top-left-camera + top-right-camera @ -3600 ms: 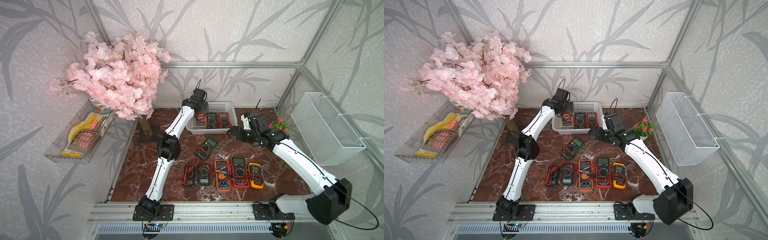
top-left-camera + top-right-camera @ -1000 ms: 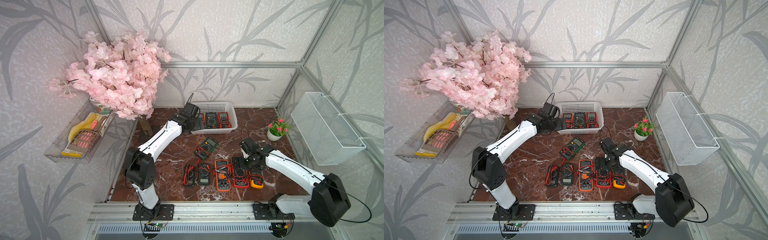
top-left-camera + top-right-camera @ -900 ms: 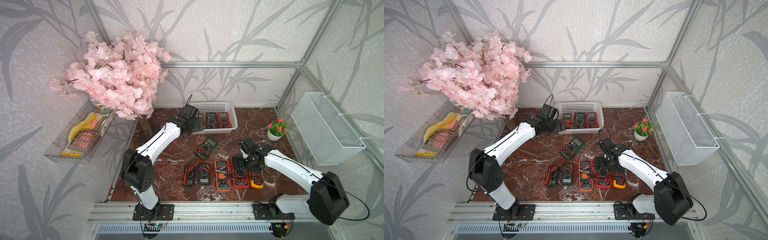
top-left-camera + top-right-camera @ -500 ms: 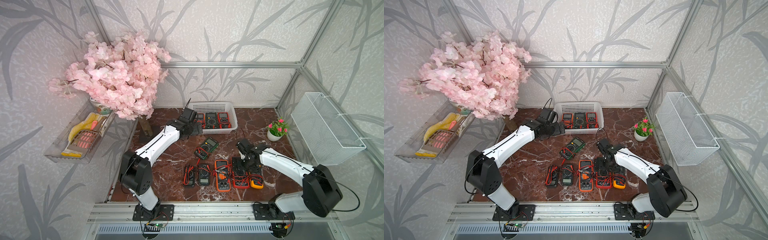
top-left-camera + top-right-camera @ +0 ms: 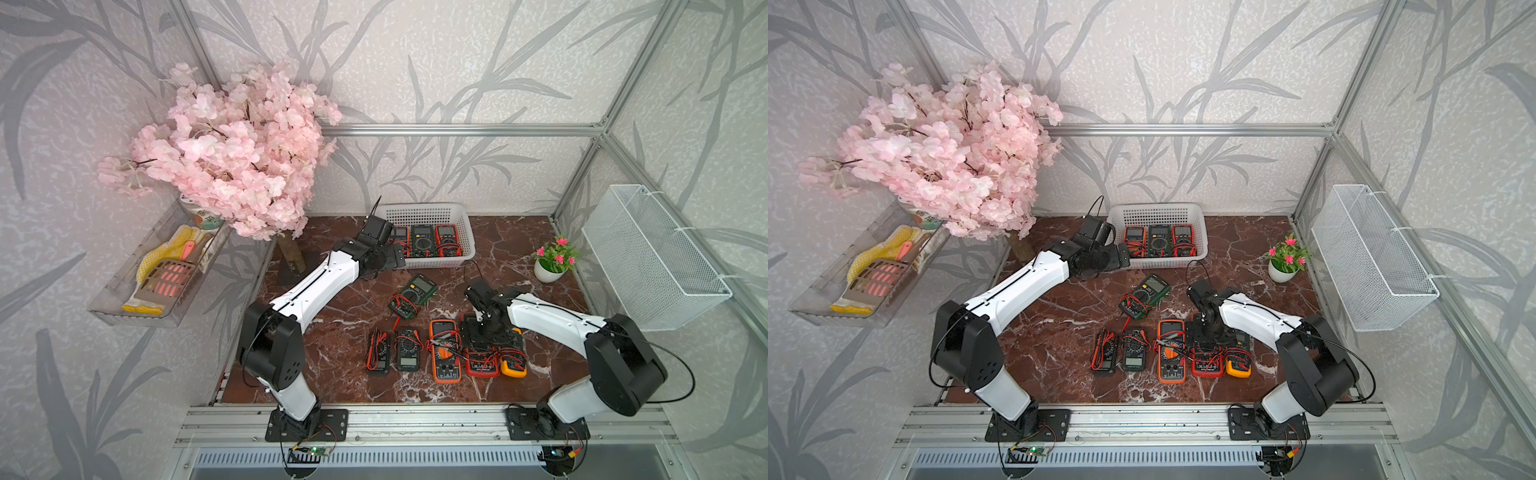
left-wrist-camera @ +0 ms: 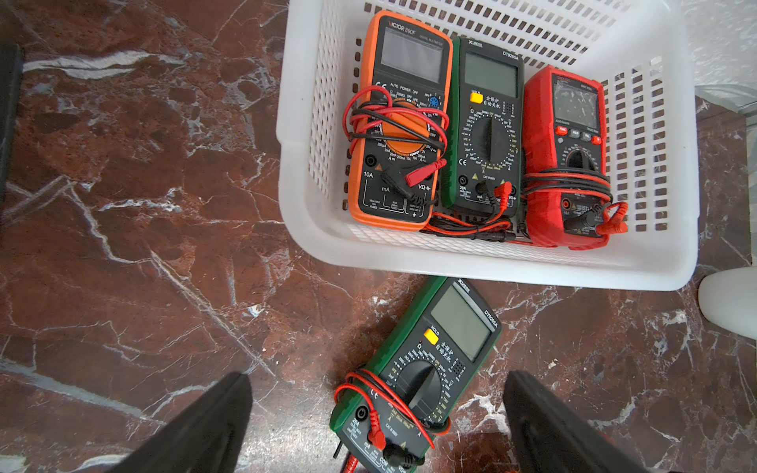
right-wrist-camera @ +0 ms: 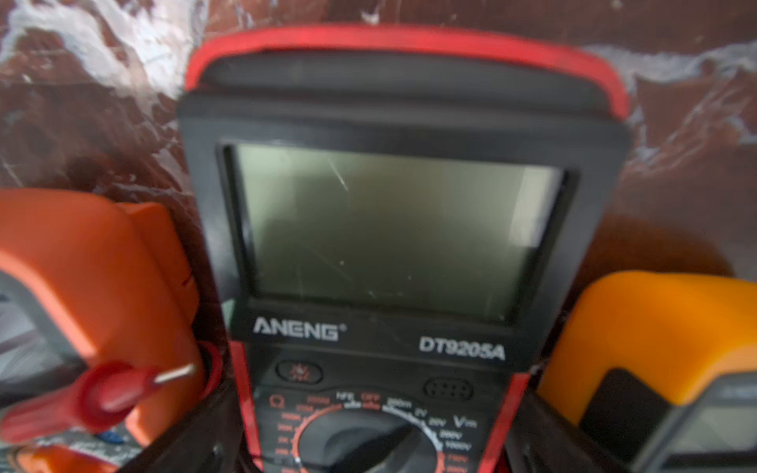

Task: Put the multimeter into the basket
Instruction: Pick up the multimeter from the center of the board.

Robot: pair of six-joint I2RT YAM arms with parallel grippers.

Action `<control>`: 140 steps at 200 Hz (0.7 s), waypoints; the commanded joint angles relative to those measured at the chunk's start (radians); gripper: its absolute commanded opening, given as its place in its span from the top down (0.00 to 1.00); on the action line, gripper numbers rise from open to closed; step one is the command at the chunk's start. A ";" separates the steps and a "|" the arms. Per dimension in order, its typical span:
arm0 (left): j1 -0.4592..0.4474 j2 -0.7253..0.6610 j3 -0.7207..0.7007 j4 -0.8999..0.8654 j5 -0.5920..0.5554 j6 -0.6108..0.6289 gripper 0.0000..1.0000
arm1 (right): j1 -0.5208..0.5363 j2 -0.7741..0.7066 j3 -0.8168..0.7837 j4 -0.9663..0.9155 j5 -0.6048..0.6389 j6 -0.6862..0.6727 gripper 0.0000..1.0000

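Right jaws wide, straddling the red multimeter (image 7: 393,229), frame centre: looks stiff, hefty, rubber-cased, so pinch its long sides mid-body. Left jaws wide, empty.

Three multimeters (image 5: 423,241) in basket (image 5: 419,210) at back, lone multimeter (image 5: 413,295) before it, row of five (image 5: 444,353) nearest front

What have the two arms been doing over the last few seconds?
The left tool drew back from over the basket to just outside its corner, open and empty. The right tool swung from beside the basket down to the front row, open astride the red multimeter, not yet gripping. Everything else lies as before.
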 commanded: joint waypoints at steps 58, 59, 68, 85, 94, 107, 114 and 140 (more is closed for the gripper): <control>0.012 -0.029 -0.014 0.010 -0.001 0.007 0.00 | 0.006 0.095 0.036 0.014 0.041 0.026 0.07; 0.012 -0.030 -0.014 0.010 -0.001 0.007 0.00 | 0.006 0.096 0.037 0.015 0.041 0.026 0.07; 0.013 -0.030 -0.013 0.008 -0.001 0.008 0.00 | 0.007 0.098 0.040 0.011 0.041 0.025 0.10; 0.016 -0.034 -0.015 0.004 -0.001 0.010 0.00 | 0.006 0.095 0.048 0.006 0.039 0.021 0.17; 0.018 -0.037 -0.015 0.003 0.000 0.011 0.00 | 0.006 0.090 0.055 0.000 0.041 0.020 0.20; 0.021 -0.040 -0.015 0.002 -0.001 0.013 0.00 | 0.006 0.083 0.069 -0.011 0.044 0.019 0.22; 0.023 -0.041 -0.015 0.003 0.000 0.015 0.00 | 0.006 0.078 0.080 -0.019 0.049 0.017 0.23; 0.029 -0.045 -0.014 0.001 0.003 0.016 0.00 | 0.005 0.051 0.123 -0.052 0.064 0.020 0.23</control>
